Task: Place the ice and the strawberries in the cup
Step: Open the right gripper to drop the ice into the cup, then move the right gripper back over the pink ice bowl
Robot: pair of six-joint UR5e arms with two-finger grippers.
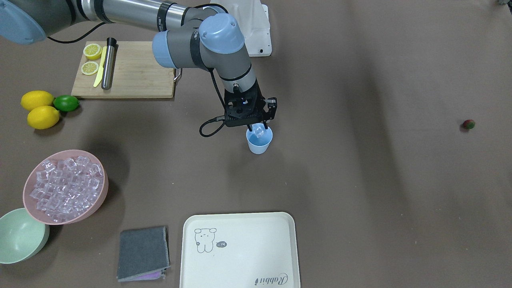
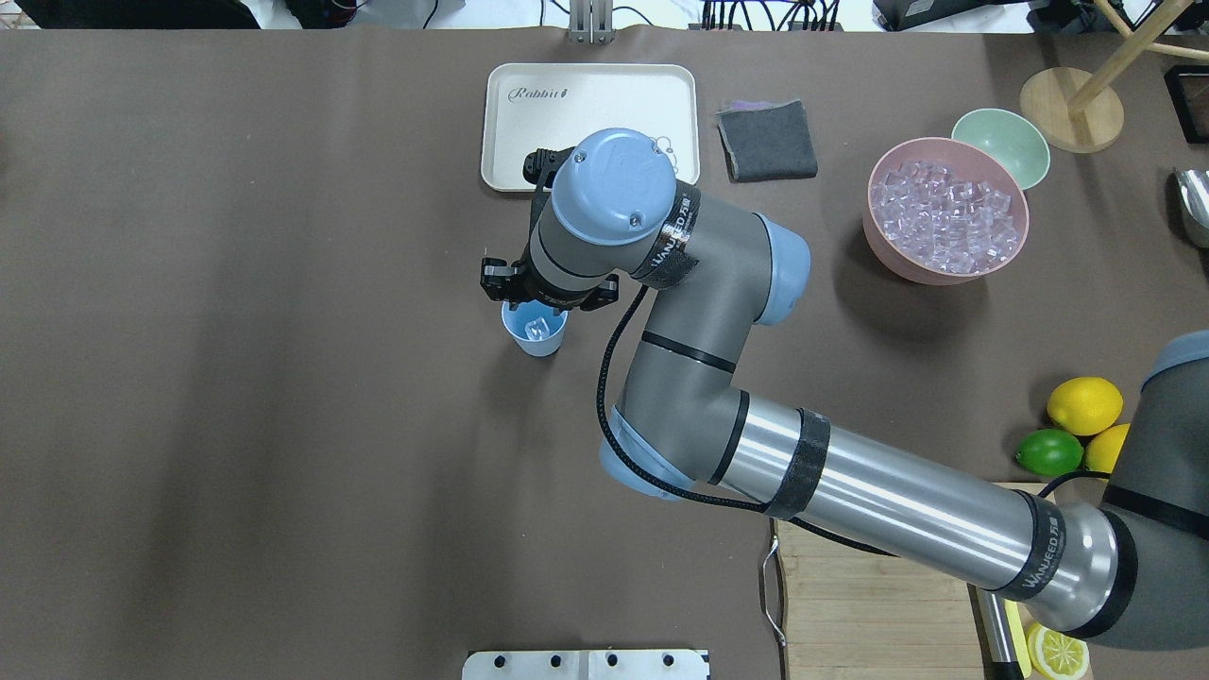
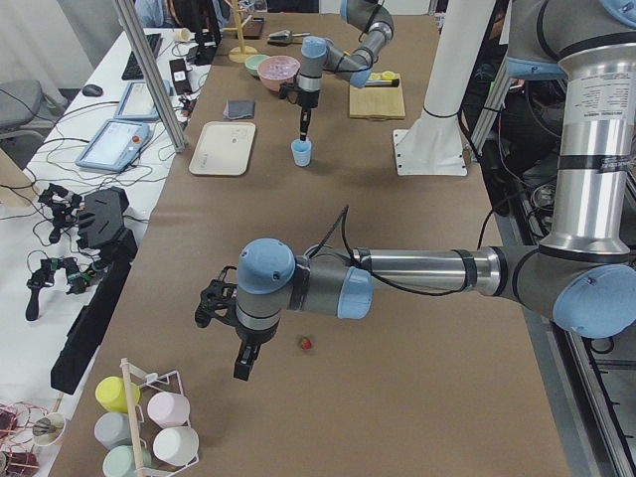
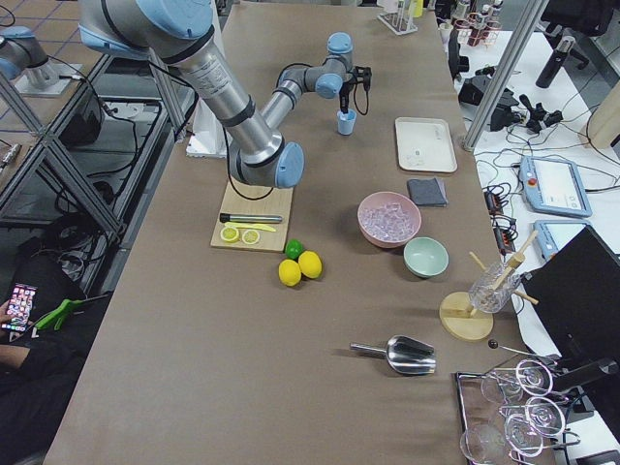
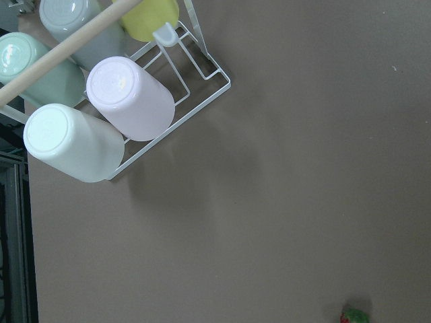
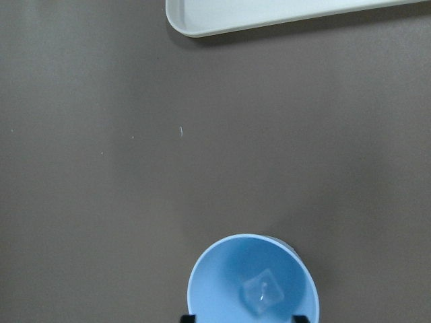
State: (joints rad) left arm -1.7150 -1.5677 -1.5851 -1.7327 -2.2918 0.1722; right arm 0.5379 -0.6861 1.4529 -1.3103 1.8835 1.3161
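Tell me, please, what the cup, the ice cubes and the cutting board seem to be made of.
The cup looks like plastic: opaque, even pale blue, satin finish. The ice cubes are clear and glassy with sharp edges and a faint pink tint; real ice or acrylic, I cannot tell. The cutting board looks like bamboo or light wood: straight grain, matte.

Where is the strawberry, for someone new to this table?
On the table, go to the robot's left end, far from the cutting board. Near the left gripper lies the strawberry: tiny, red with a green end, unlike the pastel cups racked nearby.
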